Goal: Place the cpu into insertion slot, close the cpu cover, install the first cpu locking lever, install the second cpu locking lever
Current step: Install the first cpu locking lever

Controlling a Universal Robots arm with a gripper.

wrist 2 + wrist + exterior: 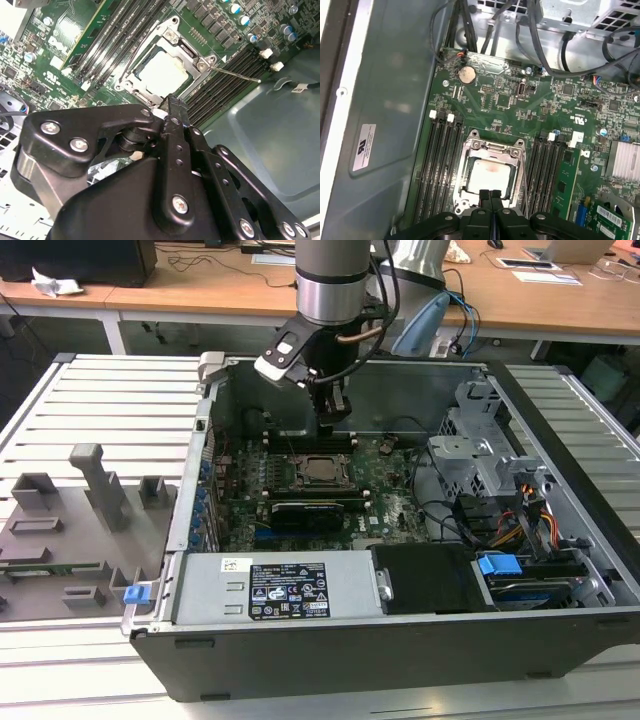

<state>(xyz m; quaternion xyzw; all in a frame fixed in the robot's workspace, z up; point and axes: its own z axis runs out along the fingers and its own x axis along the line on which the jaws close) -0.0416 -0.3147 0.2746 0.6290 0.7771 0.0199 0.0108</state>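
The cpu (490, 176) lies flat in the insertion slot (304, 471) on the green motherboard, its pale metal top showing through the window of the cpu cover (465, 170). The silver cover frame is folded down around the cpu (162, 76). A thin metal locking lever (235, 74) sticks out sideways over the memory slots. Another thin lever (524, 172) runs along the socket's side. My gripper (491, 193) hovers just above the socket's edge, fingers shut with nothing between them. In the exterior view the gripper (334, 426) hangs above and slightly behind the cpu (322, 468).
Long black memory slots (440, 160) flank the socket on both sides. A long black card (312, 510) sits in front of it. The case walls, a metal drive cage (480, 450), cables (520, 515) and the power supply (280, 590) surround the board. A grey fixture tray (70, 520) lies at the exterior view's left.
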